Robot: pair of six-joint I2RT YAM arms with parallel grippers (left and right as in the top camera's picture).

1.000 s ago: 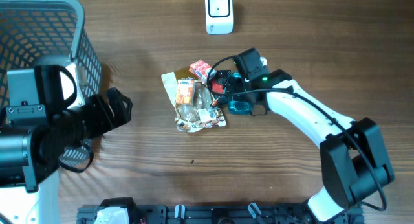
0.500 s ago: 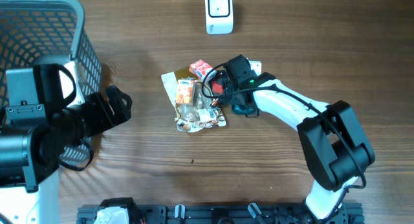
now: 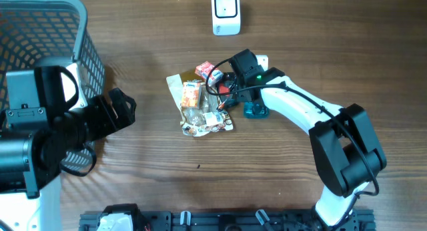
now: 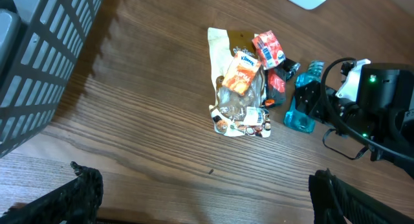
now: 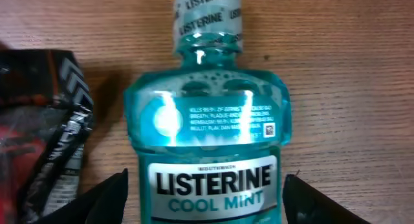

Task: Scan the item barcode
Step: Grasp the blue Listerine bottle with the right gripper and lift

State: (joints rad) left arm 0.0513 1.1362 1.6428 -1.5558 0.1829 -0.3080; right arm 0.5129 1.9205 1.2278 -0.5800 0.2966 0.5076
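Wooden table (image 5: 343,88) bears Listerine Cool Mint bottle (image 5: 207,143).

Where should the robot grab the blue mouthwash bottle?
Grab the bottle across its wide body, coming straight down. It lies flat, label up, so both sides are free for the right gripper, which straddles it. A dark packet lies close on one side, so go down carefully.

The place looks like a mock shop checkout: a wooden table (image 3: 320,51) carries a grey plastic shopping basket (image 3: 91,57), a small white barcode scanner (image 3: 226,12), a pile of grocery packets (image 3: 199,105) and a mouthwash bottle (image 5: 207,153)
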